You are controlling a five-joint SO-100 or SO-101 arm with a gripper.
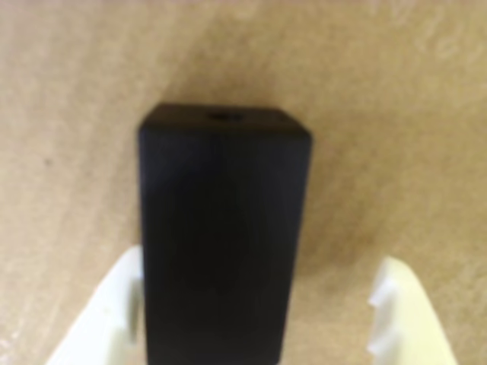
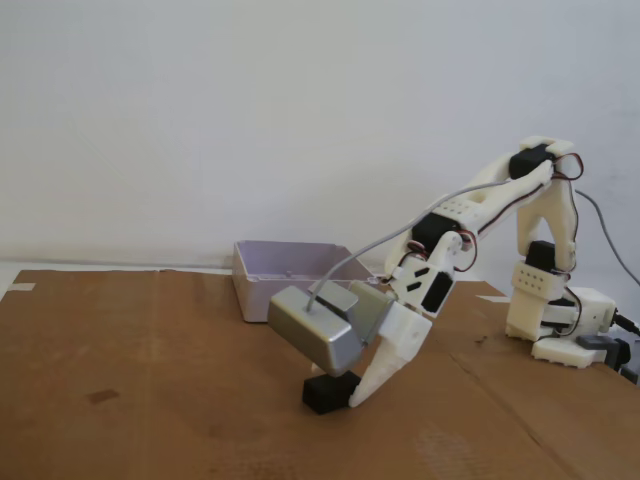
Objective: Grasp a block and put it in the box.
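Block point(image 1: 223, 236): you see it in the wrist view as a matte black upright bar filling the middle of the picture, with a small hole in its far end face. In the fixed view the block point(image 2: 328, 393) sits on the cardboard, just under the silver camera housing point(image 2: 318, 331).
Gripper point(image 1: 255, 315): your two white fingers straddle the block. The left finger point(image 1: 106, 319) lies against the block's side; the right finger point(image 1: 399, 315) stands clear of it, with cardboard showing in the gap. So the jaws are spread and nothing is clamped.
Gripper in the fixed view point(image 2: 358, 398): one white fingertip reaches down to the cardboard just right of the block.
Box point(image 2: 262, 290): pale lavender tray behind the arm's head, apart from the block, resting on the cardboard near its far edge.
Cardboard point(image 2: 150, 380): brown sheet covering the table, with a dark spot at the left.
Arm base point(image 2: 560, 330): white, at the right edge of the fixed view, well apart from the block.
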